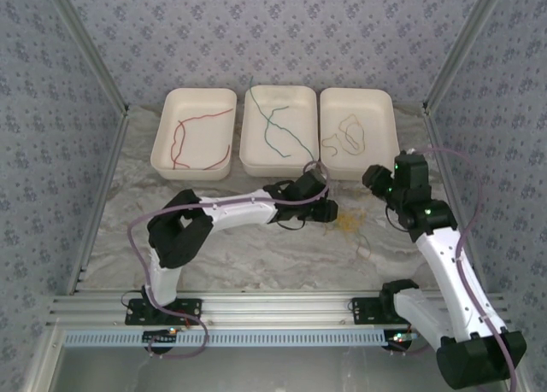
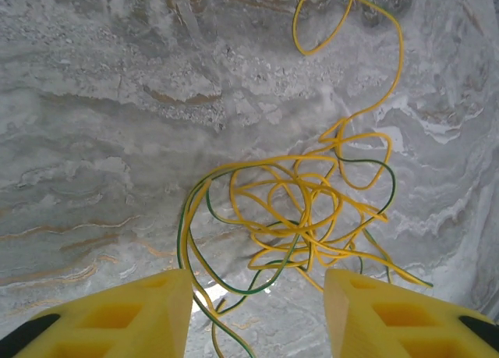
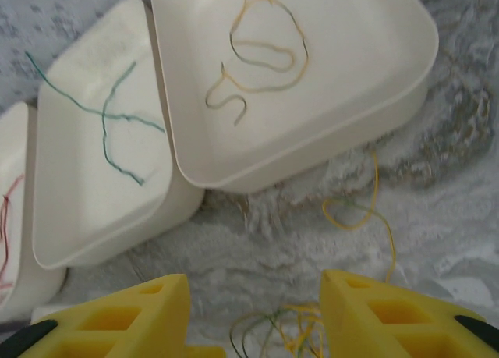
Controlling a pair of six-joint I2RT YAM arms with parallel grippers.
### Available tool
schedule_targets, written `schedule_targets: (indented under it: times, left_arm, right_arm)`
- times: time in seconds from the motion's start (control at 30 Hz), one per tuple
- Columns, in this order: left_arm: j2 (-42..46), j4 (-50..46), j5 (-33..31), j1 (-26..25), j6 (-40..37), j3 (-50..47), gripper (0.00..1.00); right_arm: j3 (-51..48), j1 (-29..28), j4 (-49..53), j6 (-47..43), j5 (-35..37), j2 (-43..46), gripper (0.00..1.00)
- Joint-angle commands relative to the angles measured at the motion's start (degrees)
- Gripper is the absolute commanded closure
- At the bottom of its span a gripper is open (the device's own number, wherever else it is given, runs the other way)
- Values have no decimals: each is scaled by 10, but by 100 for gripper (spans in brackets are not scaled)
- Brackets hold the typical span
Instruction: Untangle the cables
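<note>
Tangle of yellow and green cables (image 2: 306, 217) on the table (image 2: 93, 140), directly ahead of the left tool (image 2: 257, 299), jaws apart, empty; right tool (image 3: 256, 299), likewise apart, judged slightly farther

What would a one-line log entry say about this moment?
left fingers: open above yellow-green tangle on table | right fingers: open near tangle | trays: red strand, two green strands, yellowish strand, one colour each
</note>
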State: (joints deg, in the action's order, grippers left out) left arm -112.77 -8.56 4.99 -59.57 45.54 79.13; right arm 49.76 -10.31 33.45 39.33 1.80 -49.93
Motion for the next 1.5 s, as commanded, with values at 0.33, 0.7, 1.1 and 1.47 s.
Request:
schedule_targets:
  times: [0.33, 0.7, 1.1, 1.47]
  left_arm:
    - [-73, 20, -42, 4, -31, 54, 87]
    - [123, 21, -149, 3, -33, -67, 100]
    - [312, -52, -128, 52, -48, -114, 100]
    - [419, -131, -126, 72, -99, -102, 100]
  right_arm:
    - [-84, -59, 57, 71, 45, 69, 54]
    - [-119, -69, 50, 72, 8, 67, 55]
    - [-157, -178, -107, 34, -76, 19, 57]
    - [-185, -296, -255, -28, -82, 76, 67]
